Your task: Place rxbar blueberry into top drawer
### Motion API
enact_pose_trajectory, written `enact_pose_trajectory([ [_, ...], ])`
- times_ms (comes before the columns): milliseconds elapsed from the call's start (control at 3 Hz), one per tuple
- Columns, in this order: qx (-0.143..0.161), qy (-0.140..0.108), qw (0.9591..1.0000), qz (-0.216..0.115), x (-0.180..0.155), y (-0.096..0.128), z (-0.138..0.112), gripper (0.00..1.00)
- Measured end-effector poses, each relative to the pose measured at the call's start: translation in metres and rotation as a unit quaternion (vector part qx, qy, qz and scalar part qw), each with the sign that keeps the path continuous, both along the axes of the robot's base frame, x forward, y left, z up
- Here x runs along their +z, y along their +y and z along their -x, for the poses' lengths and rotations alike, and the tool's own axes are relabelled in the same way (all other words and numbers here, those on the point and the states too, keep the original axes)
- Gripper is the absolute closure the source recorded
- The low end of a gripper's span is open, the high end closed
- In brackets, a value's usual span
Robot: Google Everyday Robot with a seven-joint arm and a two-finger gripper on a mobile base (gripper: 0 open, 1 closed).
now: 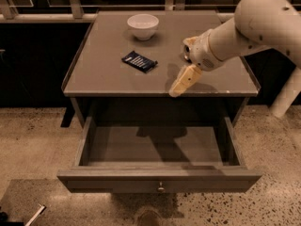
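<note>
The rxbar blueberry (139, 61), a flat dark navy bar with white lettering, lies on the tabletop left of centre. The top drawer (160, 177) is pulled out below the tabletop, and its inside looks bare. Its front panel has a small round knob (161, 188). My gripper (181, 81) hangs from the cream arm that comes in from the upper right. It is above the front of the tabletop, to the right of the bar and apart from it, holding nothing that I can see.
A white bowl (143, 26) stands at the back of the tabletop (99, 74). A gold-brown can (188, 46) is mostly hidden behind my wrist. The floor is speckled stone, with a white post (287, 98) at the right.
</note>
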State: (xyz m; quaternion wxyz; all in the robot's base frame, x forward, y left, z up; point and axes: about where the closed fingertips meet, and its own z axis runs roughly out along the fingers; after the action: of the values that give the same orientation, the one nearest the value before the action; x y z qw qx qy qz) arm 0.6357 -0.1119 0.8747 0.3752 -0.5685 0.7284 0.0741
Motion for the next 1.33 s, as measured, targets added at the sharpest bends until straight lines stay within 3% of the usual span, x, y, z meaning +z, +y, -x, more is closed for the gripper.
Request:
enact_pose_trajectory([
  [667, 0.038, 0.011, 0.9991, -0.011, -0.011, 0.049, -0.061, 0.0],
  [1000, 0.043, 0.054, 0.9975, -0.015, -0.029, 0.065, -0.092, 0.0],
  [1333, 0.06, 0.1, 0.9932, -0.005, -0.035, 0.08, -0.118, 0.0],
])
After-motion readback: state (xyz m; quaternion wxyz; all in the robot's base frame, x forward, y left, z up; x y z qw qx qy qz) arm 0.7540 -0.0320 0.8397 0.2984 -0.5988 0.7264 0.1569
